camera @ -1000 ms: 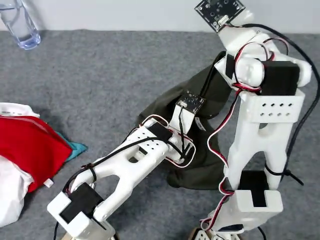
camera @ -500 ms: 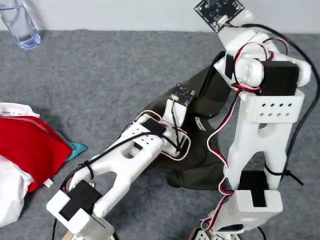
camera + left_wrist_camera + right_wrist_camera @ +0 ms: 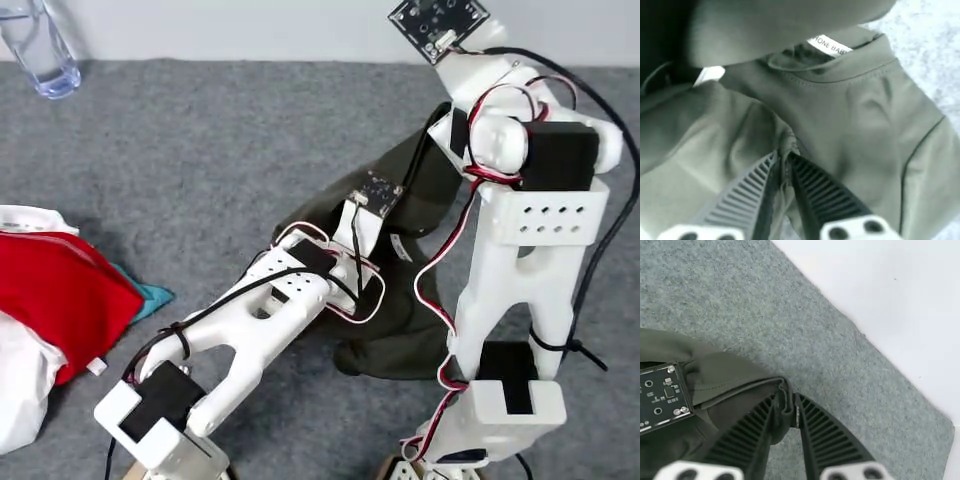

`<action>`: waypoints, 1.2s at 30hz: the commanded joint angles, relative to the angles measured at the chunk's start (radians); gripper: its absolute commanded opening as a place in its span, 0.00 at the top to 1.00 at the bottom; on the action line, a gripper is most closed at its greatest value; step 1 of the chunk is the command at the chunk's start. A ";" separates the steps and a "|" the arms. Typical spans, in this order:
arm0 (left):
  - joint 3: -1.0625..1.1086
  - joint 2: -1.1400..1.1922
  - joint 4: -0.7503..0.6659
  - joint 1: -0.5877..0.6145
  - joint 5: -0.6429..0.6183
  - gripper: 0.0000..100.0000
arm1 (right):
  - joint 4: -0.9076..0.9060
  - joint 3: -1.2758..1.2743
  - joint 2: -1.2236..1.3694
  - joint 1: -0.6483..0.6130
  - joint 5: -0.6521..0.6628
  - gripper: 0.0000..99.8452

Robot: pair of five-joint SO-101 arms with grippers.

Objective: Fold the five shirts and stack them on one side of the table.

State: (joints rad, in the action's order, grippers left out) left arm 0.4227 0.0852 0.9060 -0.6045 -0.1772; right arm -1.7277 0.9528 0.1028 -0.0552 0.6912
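Observation:
A dark olive shirt (image 3: 396, 330) lies bunched on the grey felt table between the two arms. In the left wrist view my left gripper (image 3: 786, 162) is shut on a raised fold of the olive shirt (image 3: 865, 115), just below its collar and white label (image 3: 829, 45). My right gripper (image 3: 785, 407) is shut on an edge of the same shirt (image 3: 725, 375), near the table's far edge. In the high view the left arm (image 3: 290, 290) reaches in from the lower left over the shirt. The right arm (image 3: 530, 230) stands tall at the right.
A pile at the left edge holds a red shirt (image 3: 60, 290), a white shirt (image 3: 20, 390) and a teal one (image 3: 155, 296). A clear glass (image 3: 40, 50) stands at the far left corner. Bare grey felt (image 3: 220, 150) spreads between pile and arms.
My left wrist moved slightly toward the far left, then came back a little to the right, and its gripper shut on the shirt's fold. The right arm has stayed put.

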 commanded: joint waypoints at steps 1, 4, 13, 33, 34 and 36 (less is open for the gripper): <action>-0.050 -0.021 0.051 0.021 0.012 0.99 | -0.016 0.012 -0.015 0.019 -0.011 0.99; -0.067 -0.069 0.110 0.072 0.037 0.99 | -0.021 0.014 -0.015 0.036 -0.009 0.99; -0.059 -0.341 0.339 0.290 0.316 0.99 | -0.067 0.014 -0.016 0.085 -0.005 0.99; 0.199 -0.422 0.396 0.367 0.582 0.74 | -0.070 0.006 -0.010 0.099 -0.005 0.99; 0.196 -0.454 0.416 0.362 0.582 0.74 | -0.070 0.006 -0.008 0.099 -0.005 0.99; 0.191 -0.531 0.450 0.344 0.580 0.74 | -0.070 0.006 -0.007 0.099 -0.005 0.99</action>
State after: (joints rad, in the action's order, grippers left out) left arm 0.6437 -0.3353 1.3126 -0.2378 0.4181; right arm -1.7568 0.9528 0.1028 0.0307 0.6912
